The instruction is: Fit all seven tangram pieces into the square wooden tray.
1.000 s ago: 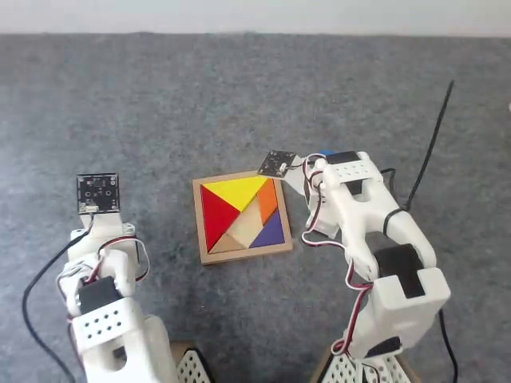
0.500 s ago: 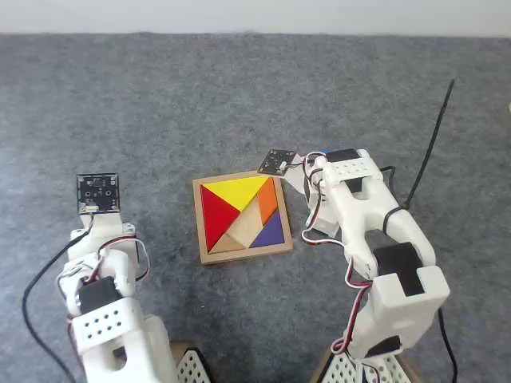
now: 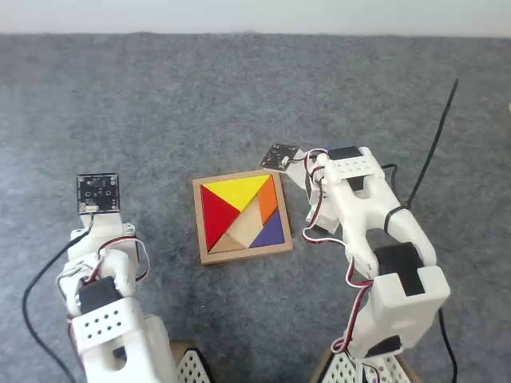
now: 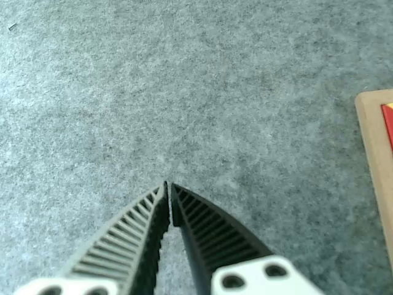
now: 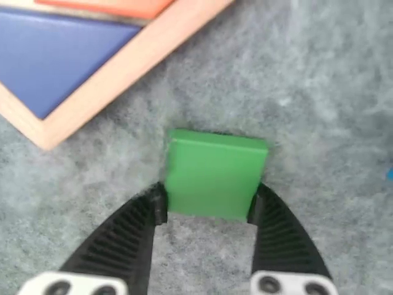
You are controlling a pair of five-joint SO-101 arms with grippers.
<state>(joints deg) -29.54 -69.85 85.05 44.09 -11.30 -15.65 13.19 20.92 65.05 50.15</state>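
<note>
Two pieces outstanding: a blue one, and green square [image 5: 215, 174] on counter just beside tray [image 5: 116, 67] corner, right hand [image 5: 207, 208] clamped on its sides; best lifted level, edges squared to tray.

Green square [image 5: 215, 169] in right gripper [image 5: 207, 207], beside tray [image 5: 126, 66]

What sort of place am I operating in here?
Probably a tabletop robot workbench: grey felt-like mat, a left arm and right arm side by side, a wooden tray of tangram pieces between them, a green piece in the right gripper.
</note>
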